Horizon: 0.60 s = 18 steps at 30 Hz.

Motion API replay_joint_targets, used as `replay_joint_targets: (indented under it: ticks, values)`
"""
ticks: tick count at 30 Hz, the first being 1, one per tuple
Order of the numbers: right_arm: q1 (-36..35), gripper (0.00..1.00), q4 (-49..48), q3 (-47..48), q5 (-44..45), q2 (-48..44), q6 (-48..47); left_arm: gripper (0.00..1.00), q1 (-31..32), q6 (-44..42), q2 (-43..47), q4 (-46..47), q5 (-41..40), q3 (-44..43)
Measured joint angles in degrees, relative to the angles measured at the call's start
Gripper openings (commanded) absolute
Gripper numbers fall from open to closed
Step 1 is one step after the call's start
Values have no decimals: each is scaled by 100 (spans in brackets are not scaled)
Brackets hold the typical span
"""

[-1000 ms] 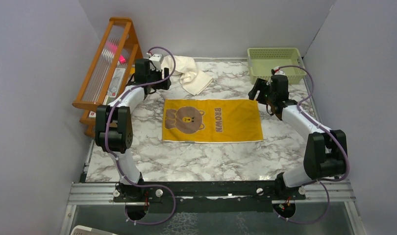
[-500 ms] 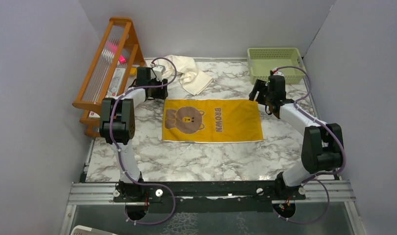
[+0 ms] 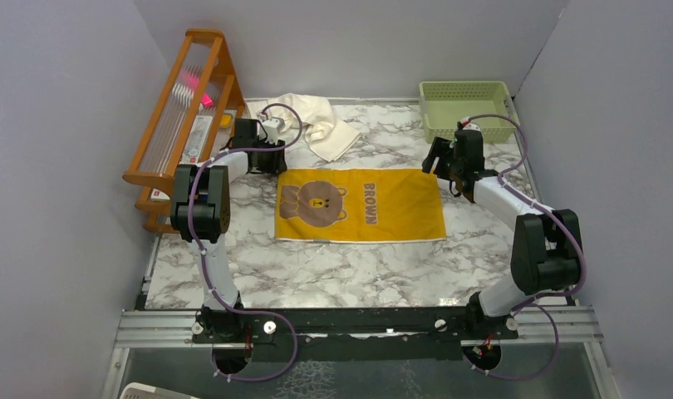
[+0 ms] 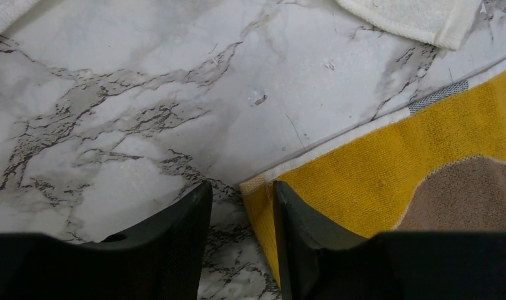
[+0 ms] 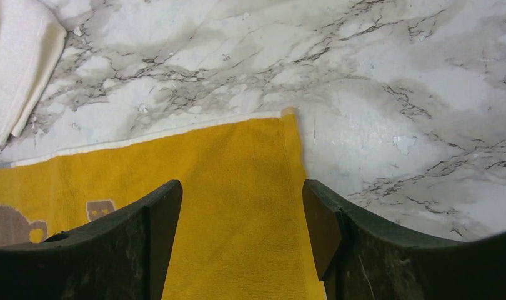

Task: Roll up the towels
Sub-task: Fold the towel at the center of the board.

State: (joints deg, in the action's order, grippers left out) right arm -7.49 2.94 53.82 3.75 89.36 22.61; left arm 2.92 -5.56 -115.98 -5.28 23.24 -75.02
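0 of your 2 towels rolled: cream towel [image 3: 321, 125] heaped at the table's [image 3: 333, 266] far edge, left gripper [image 4: 241, 190] and right gripper [image 5: 241, 187] open astride the flat yellow towel's [image 3: 360, 205] far corners.

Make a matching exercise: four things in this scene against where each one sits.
Things:
1. yellow towel
2. cream towel
3. basket
4. rack

Places:
A. far right corner
B. left edge
C. centre, spread flat
D. far side, crumpled

Pairs: 1-C; 2-D; 3-A; 4-B
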Motion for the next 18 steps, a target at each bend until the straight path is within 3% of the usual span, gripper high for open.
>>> replay_joint_targets:
  ticks: [3,7,18]
  values:
    - [0,71,2,-24,-9,0,0,29,-20,-28,0,-24,17,0]
    - [0,71,0,-39,-26,-13,0,1,-20,-42,-66,-39,96,-39]
    - [0,72,-42,-101,-44,-87,7,0,-28,160,-151,74,345,-76]
